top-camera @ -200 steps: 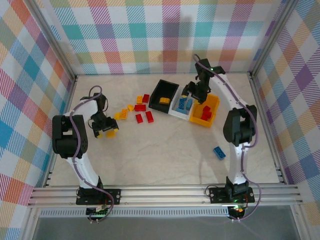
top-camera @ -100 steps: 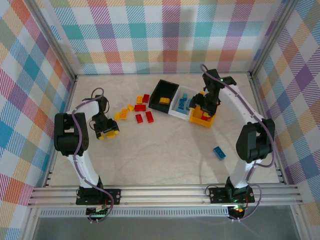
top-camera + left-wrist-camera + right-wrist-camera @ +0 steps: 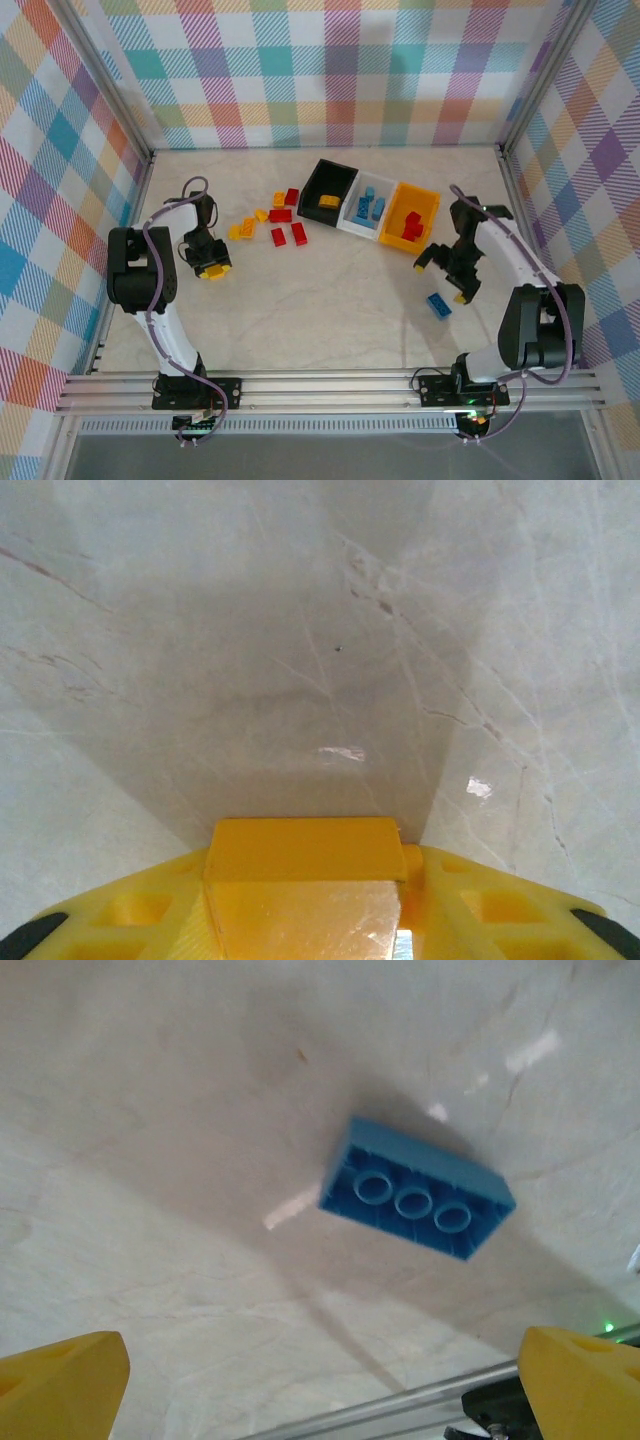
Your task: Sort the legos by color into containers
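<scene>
On the near right of the tabletop (image 3: pixel 330 300), a lone blue brick (image 3: pixel 415 1200) lies just below the right end effector (image 3: pixel 443 280), whose fingers stand wide apart. Farther back on the left, the left end effector (image 3: pixel 210 266) is clamped on a yellow brick (image 3: pixel 305 848). Beyond, loose bricks (image 3: pixel 283 222), red and yellow, lie beside the black bin (image 3: pixel 310 190), white bin (image 3: pixel 360 228) and orange bin (image 3: pixel 430 210), set in a row.
</scene>
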Tool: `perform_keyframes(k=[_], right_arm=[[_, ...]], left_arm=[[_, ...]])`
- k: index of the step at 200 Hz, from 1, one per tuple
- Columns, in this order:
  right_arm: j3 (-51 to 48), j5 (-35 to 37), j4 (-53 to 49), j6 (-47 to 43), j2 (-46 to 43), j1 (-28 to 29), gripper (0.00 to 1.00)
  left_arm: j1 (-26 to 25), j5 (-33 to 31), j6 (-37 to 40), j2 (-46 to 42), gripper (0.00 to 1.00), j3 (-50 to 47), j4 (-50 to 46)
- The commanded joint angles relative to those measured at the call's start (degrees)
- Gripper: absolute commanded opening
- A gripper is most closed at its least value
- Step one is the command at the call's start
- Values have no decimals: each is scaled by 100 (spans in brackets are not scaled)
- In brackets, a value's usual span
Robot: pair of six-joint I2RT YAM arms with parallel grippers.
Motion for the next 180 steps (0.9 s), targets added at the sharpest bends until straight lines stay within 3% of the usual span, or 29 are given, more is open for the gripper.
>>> perform_keyframes(k=[1,71,125,180], right_arm=[[-472,-267,213,669,-245,-31,100],[-1253,-263,779,1313,-331,-295,100],[-1273,-408,1408,1225,247,-505,100],[-1190,-516,1636,1059,628,-536,100]], left_arm=[[-165,589,-50,-274,44,164,-257],[-1253,1118,-842,-548,44,1870,-372],[-2301,1131,-1249,698,44,3934,-366],[-2639,714,-1264,2215,45,5604,-275]])
